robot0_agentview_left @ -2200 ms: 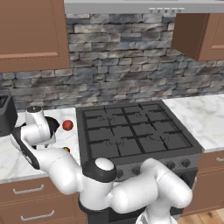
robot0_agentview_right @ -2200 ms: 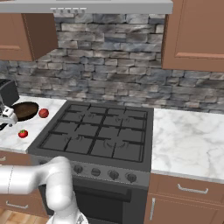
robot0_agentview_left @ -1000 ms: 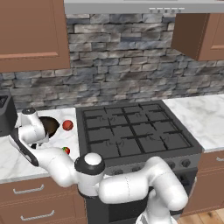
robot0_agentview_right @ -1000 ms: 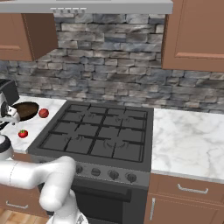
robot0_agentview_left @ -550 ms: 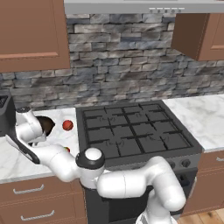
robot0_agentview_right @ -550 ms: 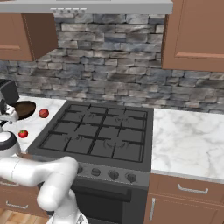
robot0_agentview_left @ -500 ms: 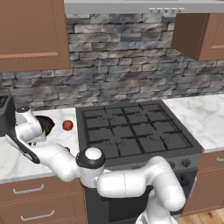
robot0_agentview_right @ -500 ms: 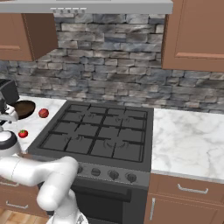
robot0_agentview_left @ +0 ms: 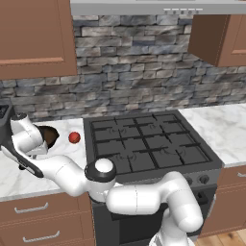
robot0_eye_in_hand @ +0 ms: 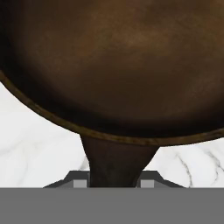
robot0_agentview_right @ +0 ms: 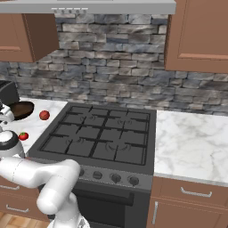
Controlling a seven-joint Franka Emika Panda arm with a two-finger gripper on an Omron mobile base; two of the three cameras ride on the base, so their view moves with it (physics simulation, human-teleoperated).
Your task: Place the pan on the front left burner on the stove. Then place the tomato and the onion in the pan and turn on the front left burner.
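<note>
Round dark cast-iron pan [robot0_agentview_left: 48, 135] with brownish inner face at left edge of left base frame, on white marble counter [robot0_agentview_left: 14, 173]; gripper [robot0_eye_in_hand: 114, 181] at hand frame bottom, fingers clamped on pan handle root; dull orange-red onion [robot0_agentview_left: 74, 138] right of pan; glossy red tomato [robot0_agentview_right: 23, 136] lower left in right base frame; dark-grey gas stove [robot0_agentview_left: 149, 144] centre.

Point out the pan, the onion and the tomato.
pan [robot0_eye_in_hand: 118, 65], hand view, on its brown inner face.
onion [robot0_agentview_left: 74, 138], left base view, on its middle.
tomato [robot0_agentview_right: 23, 136], right base view, on its red skin.
</note>
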